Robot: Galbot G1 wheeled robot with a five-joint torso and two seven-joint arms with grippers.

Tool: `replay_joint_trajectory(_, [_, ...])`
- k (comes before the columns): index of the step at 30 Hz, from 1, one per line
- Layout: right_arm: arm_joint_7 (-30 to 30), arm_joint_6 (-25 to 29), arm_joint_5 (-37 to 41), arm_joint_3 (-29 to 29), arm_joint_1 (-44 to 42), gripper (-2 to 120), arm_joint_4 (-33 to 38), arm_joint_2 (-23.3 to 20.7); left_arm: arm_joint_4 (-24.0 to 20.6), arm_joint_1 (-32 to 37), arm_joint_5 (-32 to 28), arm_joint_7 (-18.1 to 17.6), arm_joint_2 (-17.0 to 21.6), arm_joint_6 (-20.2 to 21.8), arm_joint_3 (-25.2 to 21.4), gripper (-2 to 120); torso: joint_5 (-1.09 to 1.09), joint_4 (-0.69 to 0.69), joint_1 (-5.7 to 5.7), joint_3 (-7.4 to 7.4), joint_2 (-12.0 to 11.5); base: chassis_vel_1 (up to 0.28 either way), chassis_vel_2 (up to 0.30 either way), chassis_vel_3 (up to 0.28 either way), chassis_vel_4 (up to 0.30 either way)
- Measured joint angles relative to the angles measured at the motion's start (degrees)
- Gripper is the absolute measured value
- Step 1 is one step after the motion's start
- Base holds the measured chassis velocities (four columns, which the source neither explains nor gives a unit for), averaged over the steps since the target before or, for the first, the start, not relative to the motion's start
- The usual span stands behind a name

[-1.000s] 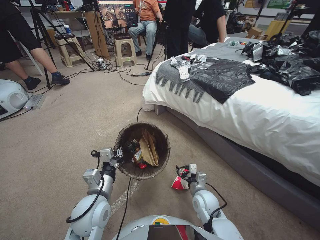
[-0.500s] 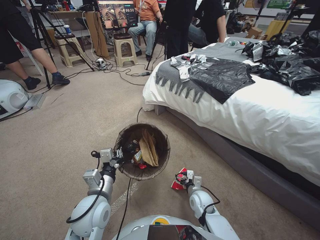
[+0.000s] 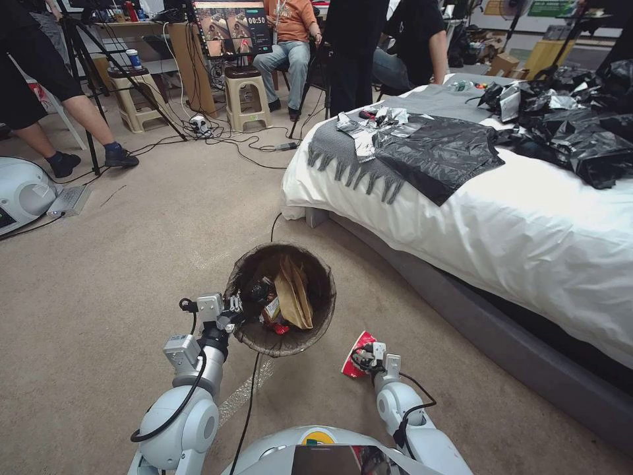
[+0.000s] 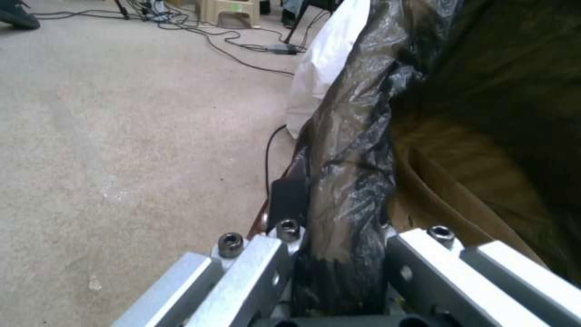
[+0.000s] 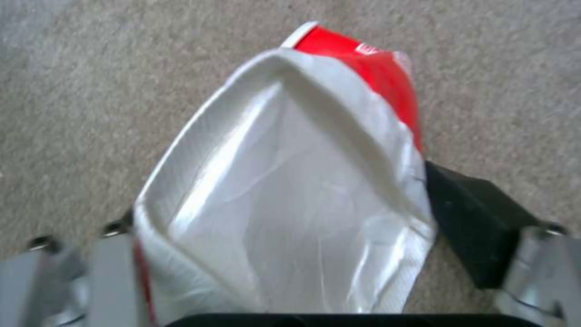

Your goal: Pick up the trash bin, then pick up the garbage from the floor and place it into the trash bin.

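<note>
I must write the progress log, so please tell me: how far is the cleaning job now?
Done: the left gripper holds the trash bin by its rim, with a brown paper scrap inside. Under way: the right gripper is closing its jaws around a crushed red paper cup at the carpet. Left: dropping the cup into the bin.

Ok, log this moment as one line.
left gripper: shut on bin rim | right gripper: closing on red cup, squashed, low over carpet beside bin | bin: litter inside

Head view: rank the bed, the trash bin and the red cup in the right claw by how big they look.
1. Bed, by far the largest.
2. Trash bin.
3. Crushed red paper cup, smallest, and it sits farther from the camera than the bin's rim.
</note>
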Motion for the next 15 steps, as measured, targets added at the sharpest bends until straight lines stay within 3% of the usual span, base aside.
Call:
replay_joint_trajectory(2, [0.02, 0.24, -0.06, 0.07, -0.01, 65, -0.09, 0.02, 0.00, -0.02, -0.01, -0.01, 0.00, 0.01, -0.03, 2, -0.01, -0.01, 0.00, 0.00, 0.00, 0.000, 0.000, 0.000, 0.000])
replay_joint_trajectory(4, [0.02, 0.26, -0.06, 0.07, 0.00, 64, -0.09, 0.02, 0.00, -0.02, -0.01, -0.01, 0.00, 0.01, -0.03, 2, -0.01, -0.02, 0.00, 0.00, 0.00, 0.000, 0.000, 0.000, 0.000])
replay_joint_trajectory(5, [0.02, 0.28, -0.07, 0.08, 0.00, 53, -0.10, 0.02, 0.00, -0.02, -0.01, -0.01, 0.00, 0.01, -0.04, 2, -0.01, -0.02, 0.00, 0.00, 0.00, 0.000, 0.000, 0.000, 0.000])
replay_joint_trajectory(7, [0.02, 0.29, -0.07, 0.08, 0.00, 53, -0.10, 0.03, 0.00, -0.03, -0.01, -0.01, 0.00, 0.01, -0.04, 2, -0.01, -0.02, 0.00, 0.00, 0.00, 0.000, 0.000, 0.000, 0.000])
replay_joint_trajectory(8, [0.03, 0.33, -0.08, 0.08, 0.03, 46, -0.12, 0.04, 0.02, -0.03, -0.01, -0.02, 0.00, 0.02, -0.08, 2, -0.01, -0.02, 0.00, 0.00, 0.01, 0.000, 0.000, 0.000, 0.000])
replay_joint_trajectory(15, [0.08, 0.77, -0.39, 0.12, 0.21, 32, -0.47, 0.11, 0.09, -0.03, -0.01, -0.04, -0.11, 0.02, -0.10, 2, -0.02, -0.02, 0.00, 0.00, 0.01, 0.000, 0.000, 0.000, 0.000])
